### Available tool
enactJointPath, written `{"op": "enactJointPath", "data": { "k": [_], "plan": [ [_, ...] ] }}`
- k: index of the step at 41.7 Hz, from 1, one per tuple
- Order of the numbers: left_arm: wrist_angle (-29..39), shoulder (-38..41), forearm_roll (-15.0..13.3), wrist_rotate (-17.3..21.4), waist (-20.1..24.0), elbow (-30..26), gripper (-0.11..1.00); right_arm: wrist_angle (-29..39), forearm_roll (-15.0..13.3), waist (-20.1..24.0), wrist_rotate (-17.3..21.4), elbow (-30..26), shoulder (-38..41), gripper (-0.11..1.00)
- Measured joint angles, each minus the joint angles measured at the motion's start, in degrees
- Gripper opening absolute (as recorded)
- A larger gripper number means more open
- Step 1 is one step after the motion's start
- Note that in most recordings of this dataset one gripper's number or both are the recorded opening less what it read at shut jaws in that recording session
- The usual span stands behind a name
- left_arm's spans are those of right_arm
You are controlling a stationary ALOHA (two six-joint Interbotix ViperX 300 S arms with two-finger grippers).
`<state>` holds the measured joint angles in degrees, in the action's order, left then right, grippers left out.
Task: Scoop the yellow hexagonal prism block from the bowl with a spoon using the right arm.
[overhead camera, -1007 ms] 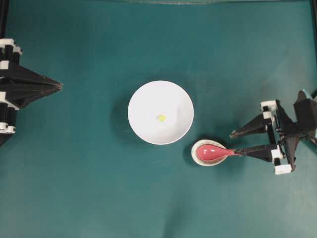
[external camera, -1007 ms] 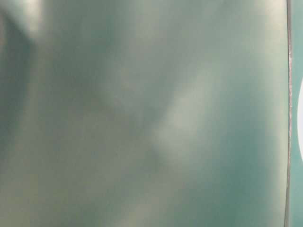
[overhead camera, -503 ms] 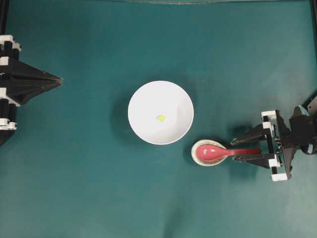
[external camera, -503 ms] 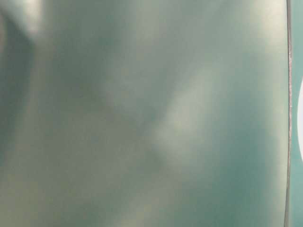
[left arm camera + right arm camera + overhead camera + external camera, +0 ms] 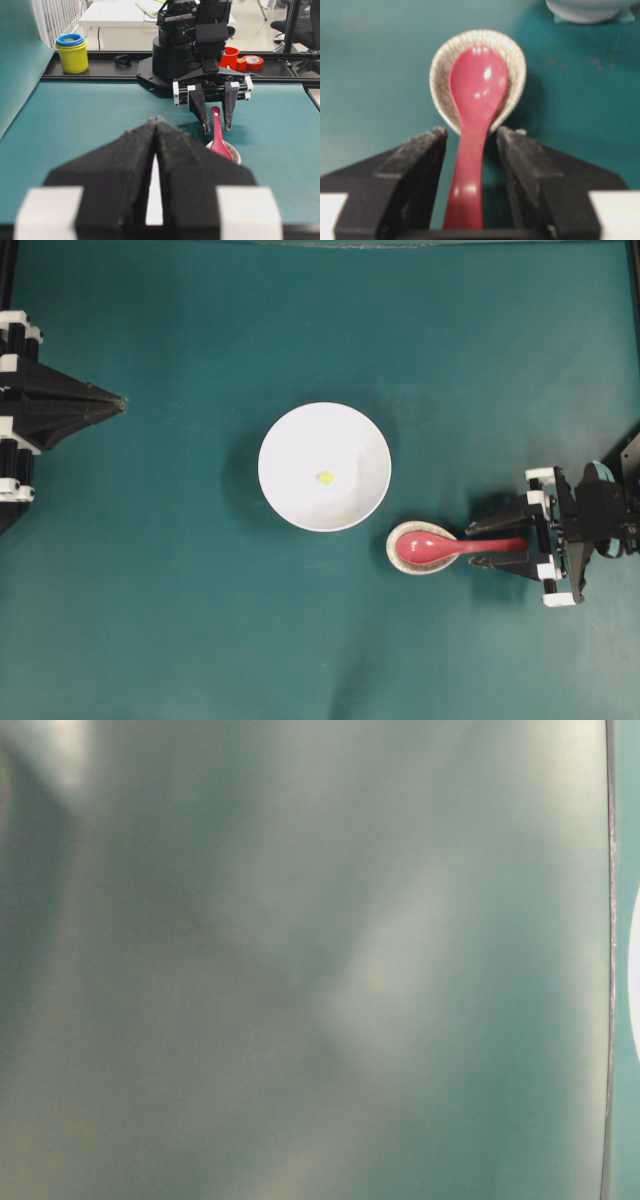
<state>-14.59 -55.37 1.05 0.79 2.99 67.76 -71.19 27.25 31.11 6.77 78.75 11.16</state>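
Step in hand: acquiring the tool. Nothing is being scooped yet.

Far left of the overhead view, well apart from the tool: the left gripper, black and pointed, is sitting with its two fingers pressed together, holding nothing.

Left of the tool's scoop: the large round plain white bowl is resting on the green table mat. The tiny bright yellow hexagonal prism block is lying loose near the middle of the bowl's floor, clear of the wall. It is far smaller than the scoop, so I judge it will slide or skip if the scoop's edge pushes it rather than passing under it.

The tool: the glossy red-pink soup spoon is lying with its oval scoop cradled in the small speckled beige teardrop-shaped spoon rest, just beside the bowl's near-right rim, and its short straight handle is pointing away from the bowl.

At the handle end: the right gripper, black with white fittings, is straddling the handle with jaws spread wide. In the right wrist view a finger is standing on either side with a gap at each; the handle is not yet clamped.

Next move, as I judge it: close squarely on the handle without rolling the spoon, lift it clear of the rest, then carry the scoop over the rim and slip it low under the block.
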Motion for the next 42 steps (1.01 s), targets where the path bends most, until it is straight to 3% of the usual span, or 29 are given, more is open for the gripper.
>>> {"op": "enactJointPath", "data": {
  "k": [25, 30, 36, 42],
  "plan": [
    [0.00, 0.09, 0.00, 0.00, 0.00, 0.00, 0.00, 1.58, 0.88, 0.00, -0.09, -0.70, 0.09, 0.51],
    [-0.09, 0.09, 0.00, -0.09, 0.00, 0.00, 0.00, 1.58, 1.14, 0.00, -0.09, -0.97, 0.00, 0.43],
    [0.00, 0.00, 0.00, 0.00, 0.00, 0.00, 0.00, 1.58, 1.14, 0.09, 0.00, -1.23, 0.09, 0.26],
    [-0.09, 0.18, 0.00, -0.09, 0.00, 0.00, 0.00, 1.58, 1.23, 0.00, -0.09, -1.23, 0.00, 0.25]
  ]
}}
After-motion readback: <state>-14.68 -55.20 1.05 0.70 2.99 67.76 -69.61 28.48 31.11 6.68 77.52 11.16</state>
